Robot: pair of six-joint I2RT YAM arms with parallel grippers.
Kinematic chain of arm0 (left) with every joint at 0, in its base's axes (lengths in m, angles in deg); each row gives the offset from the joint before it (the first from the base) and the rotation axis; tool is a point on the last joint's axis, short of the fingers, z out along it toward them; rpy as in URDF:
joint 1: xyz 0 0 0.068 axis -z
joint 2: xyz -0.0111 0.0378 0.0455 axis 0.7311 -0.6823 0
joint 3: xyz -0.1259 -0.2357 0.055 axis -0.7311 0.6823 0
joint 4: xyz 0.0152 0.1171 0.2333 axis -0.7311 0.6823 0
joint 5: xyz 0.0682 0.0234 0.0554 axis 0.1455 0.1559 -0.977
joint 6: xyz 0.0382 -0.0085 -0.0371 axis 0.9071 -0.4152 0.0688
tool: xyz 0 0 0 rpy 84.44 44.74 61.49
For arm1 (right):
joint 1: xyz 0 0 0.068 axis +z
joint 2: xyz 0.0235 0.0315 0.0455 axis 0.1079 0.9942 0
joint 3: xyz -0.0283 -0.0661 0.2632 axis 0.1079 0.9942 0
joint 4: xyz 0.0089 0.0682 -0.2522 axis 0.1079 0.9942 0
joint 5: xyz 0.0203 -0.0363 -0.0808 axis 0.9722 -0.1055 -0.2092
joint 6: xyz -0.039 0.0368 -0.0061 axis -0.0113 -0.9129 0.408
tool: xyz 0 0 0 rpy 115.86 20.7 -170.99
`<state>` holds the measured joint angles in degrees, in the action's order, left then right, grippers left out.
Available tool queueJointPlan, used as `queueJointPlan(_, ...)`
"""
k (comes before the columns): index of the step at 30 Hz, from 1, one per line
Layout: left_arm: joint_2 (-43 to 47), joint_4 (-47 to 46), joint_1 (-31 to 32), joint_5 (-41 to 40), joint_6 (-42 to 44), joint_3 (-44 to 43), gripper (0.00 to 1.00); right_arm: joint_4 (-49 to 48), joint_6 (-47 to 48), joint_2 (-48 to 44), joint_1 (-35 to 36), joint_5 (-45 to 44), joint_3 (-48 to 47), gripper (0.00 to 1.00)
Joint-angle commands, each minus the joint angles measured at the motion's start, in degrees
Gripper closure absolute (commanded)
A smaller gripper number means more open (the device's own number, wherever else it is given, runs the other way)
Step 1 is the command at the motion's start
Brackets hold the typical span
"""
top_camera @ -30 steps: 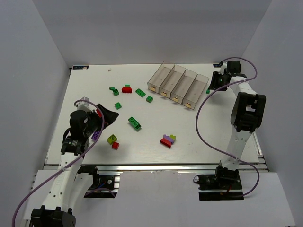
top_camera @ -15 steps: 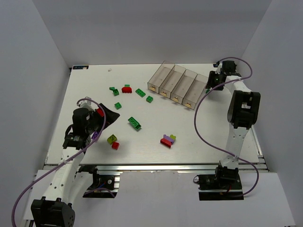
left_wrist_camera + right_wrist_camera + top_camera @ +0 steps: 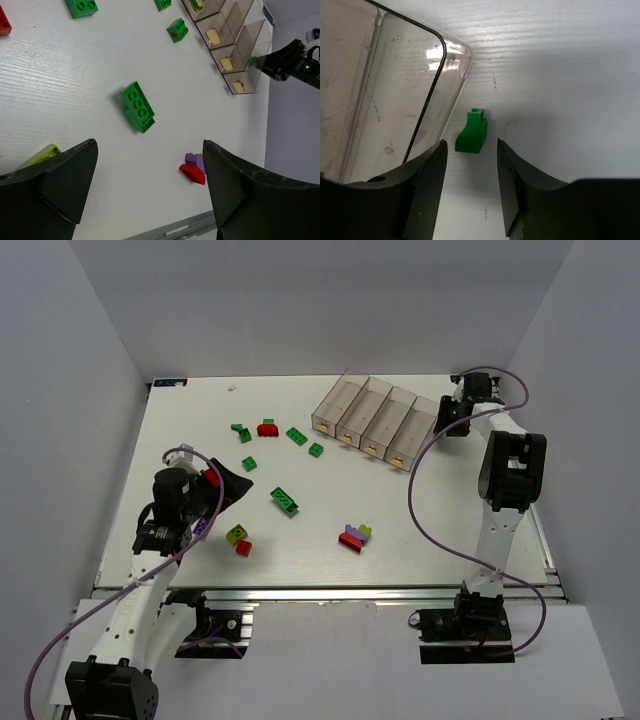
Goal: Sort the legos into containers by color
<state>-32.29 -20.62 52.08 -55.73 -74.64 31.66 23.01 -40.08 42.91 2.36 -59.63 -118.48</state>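
- White table (image 3: 330, 490) has walls close on three sides; its widest bare room is in the middle, in front of the bins (image 3: 377, 420).
- At the back right the bins stand in a slanted row, with the label ends toward the front.
- Low at the corner of the last bin, near the table's right edge, is the right gripper (image 3: 470, 156); its fingers are apart.
- Between these fingers the small green brick (image 3: 472, 131) lies on the table, just beside the bin wall. It seems to touch neither finger, and its long axis runs along the fingers.
- At the front left the left gripper (image 3: 150, 170) hovers with its fingers wide apart.
- Ahead of it the long green brick (image 3: 137, 106) lies studs up, with its long axis slanted across the view.
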Motion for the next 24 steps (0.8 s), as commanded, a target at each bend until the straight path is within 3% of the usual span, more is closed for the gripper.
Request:
queueJointPlan(1,0.54,-0.21,0.17,0.03,1.11,-2.49,0.05,-1.28,-0.25,0.84,0.14,-0.62,0.66,0.52)
queueJointPlan(16,2.57,0.76,0.26,0.11,-0.03,-2.41,0.06,-1.89,2.38,1.99,-0.12,-3.17,0.49,0.61)
queueJointPlan(18,2.65,0.41,0.26,0.29,-0.29,-2.15,0.06,-1.98,2.74,2.16,-0.12,-2.99,0.14,0.58)
queueJointPlan(20,2.74,0.32,0.17,0.55,-0.56,-2.06,0.06,-2.16,2.91,2.43,-0.21,-3.08,-0.04,0.49)
queueJointPlan(24,2.83,1.11,0.26,0.47,-0.38,-2.41,0.06,-2.51,3.53,3.04,-0.12,-2.38,-1.09,0.5)
